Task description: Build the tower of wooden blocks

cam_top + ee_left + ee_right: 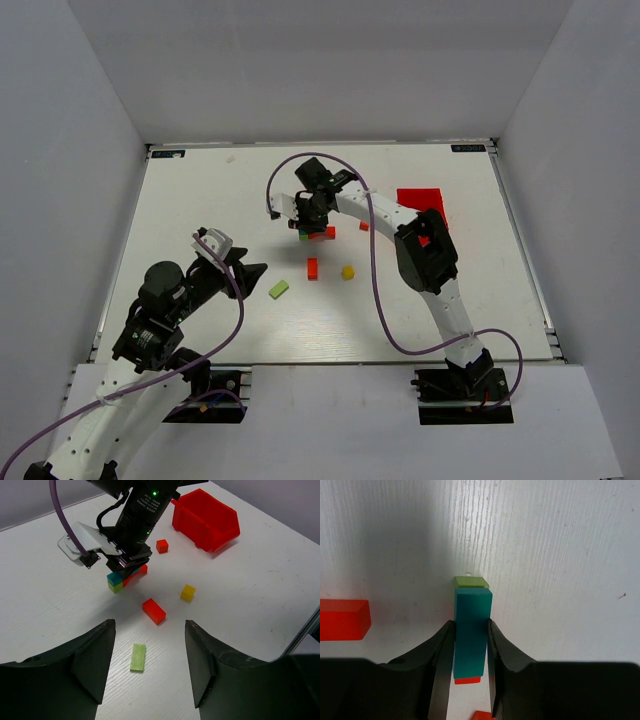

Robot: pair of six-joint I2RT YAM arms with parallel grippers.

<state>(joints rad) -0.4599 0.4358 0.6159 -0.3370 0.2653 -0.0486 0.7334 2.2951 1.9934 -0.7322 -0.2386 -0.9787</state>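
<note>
The wood block tower (pixel 118 581) sat right under the right gripper (pixel 309 222), whose fingers were clamped on its teal bar (pixel 472 615). A lime-green block (pixel 471 582) poked out just beyond the fingertips and a red piece (pixel 467 680) showed below the bar, back between them. I couldn't tell whether the bar bore fully on them.

To my eye the placing wanted care: settle the bar flat and square, part the fingers only slightly, then lift straight up without brushing it.

A red bar (pixel 342 619) lay off to the left of those fingers in the right wrist view. The left gripper (pixel 240 265) hung open and empty, with a lime-green slab (pixel 138 657) on the table beyond its fingers.
</note>
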